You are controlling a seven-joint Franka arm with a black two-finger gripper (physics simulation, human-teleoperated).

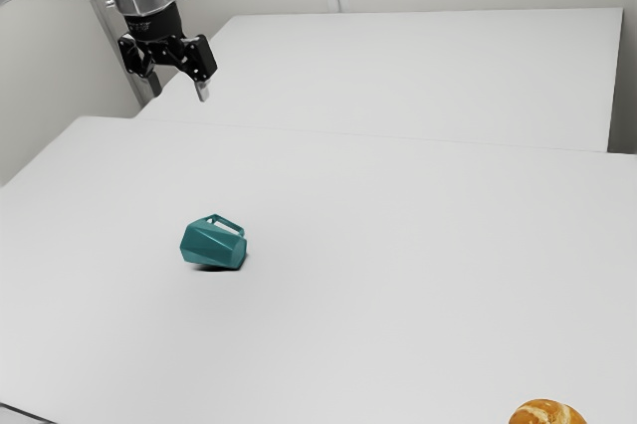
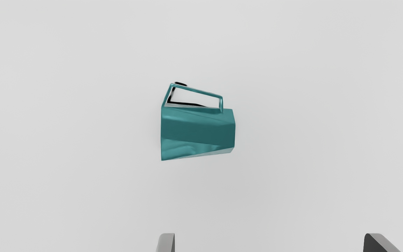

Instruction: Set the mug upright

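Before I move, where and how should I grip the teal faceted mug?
Likely best across the mug's body, from above, with the black gripper turned roughly a quarter: the mug lies on its side, lengthwise along the fingers' spread. One finger could enter the open loop of its angular handle.

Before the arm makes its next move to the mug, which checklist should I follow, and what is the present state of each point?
1. Gripper open: ok, fingers wide apart.
2. Gripper carrying nothing: ok.
3. Mug upright: not ok, it lies on its side on the table.
4. Mug clear of the round orange-brown item: ok, well apart.
5. Mug empty: cannot tell, its inside is hidden.
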